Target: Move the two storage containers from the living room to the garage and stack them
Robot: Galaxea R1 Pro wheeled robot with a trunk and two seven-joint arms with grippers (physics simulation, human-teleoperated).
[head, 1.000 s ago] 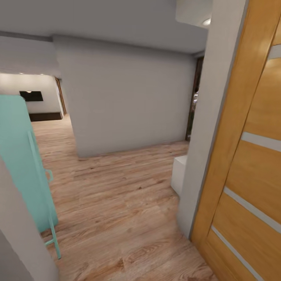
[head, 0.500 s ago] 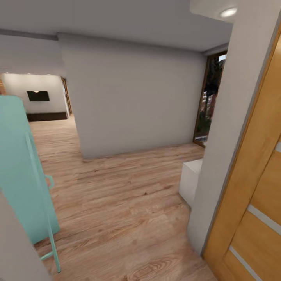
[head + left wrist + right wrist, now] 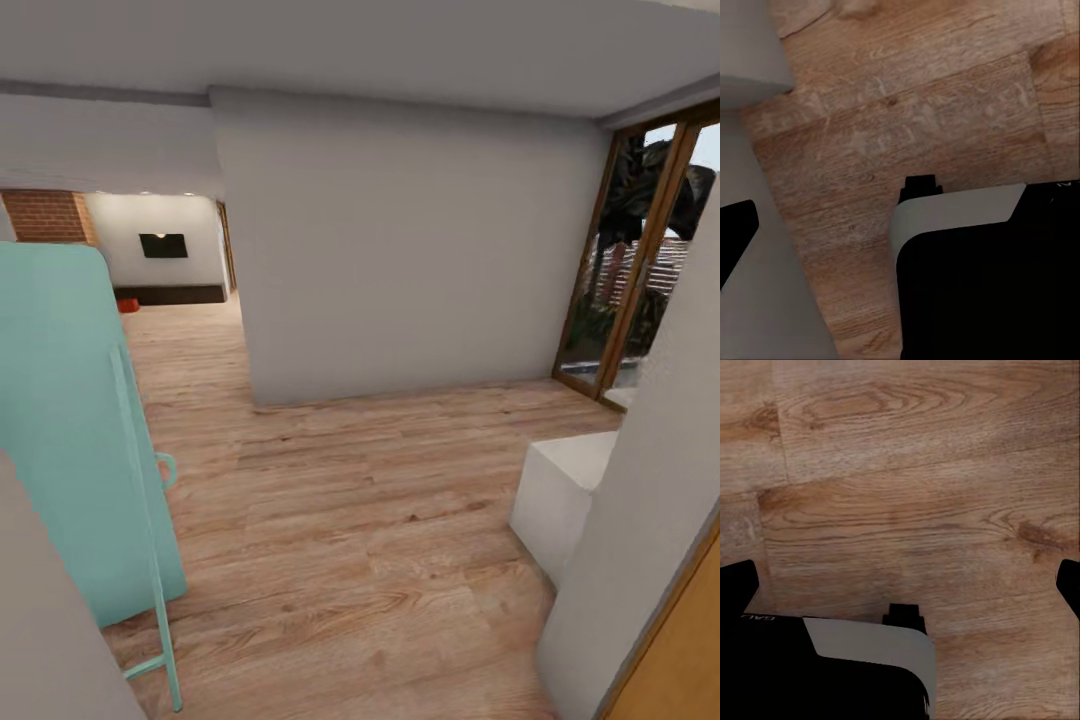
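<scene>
1. We're in a hallway with pale wood-plank flooring (image 3: 350, 520) underfoot, running from the near corner all the way back.
2. Straight ahead stands a big plain grey wall block (image 3: 410, 250); the passage runs past it only on the left.
3. Close on the left there's a tall mint-green panel (image 3: 70, 420) standing upright on the planks, with a thin mint rail and a small loop handle on its near edge.
4. Far down the left passage the living room (image 3: 165, 260) opens up: a white back wall with a black wall TV (image 3: 163, 245), a long dark low cabinet (image 3: 170, 294) below it, and red brick (image 3: 45, 215) at the left edge.
5. On the floor just left of that dark cabinet sits a small orange-red shape (image 3: 127, 304), possibly one of the storage containers, though it's too far and too tiny to be sure.
6. On the right, wood-framed glass doors (image 3: 640, 260) show dark foliage outside.
7. Near right, a low white block (image 3: 560, 490) sits on the planks, touching a grey wall corner (image 3: 650, 530); a sliver of orange wood door (image 3: 680, 670) peeks at the bottom corner.
8. The left hand (image 3: 817, 210) hangs over bare planks, one black fingertip at one edge; how wide it stands, I cannot tell.
9. The right hand (image 3: 904, 581) points down at bare planks, black fingertips (image 3: 739, 585) far apart at opposite edges, spread wide, holding nothing.
</scene>
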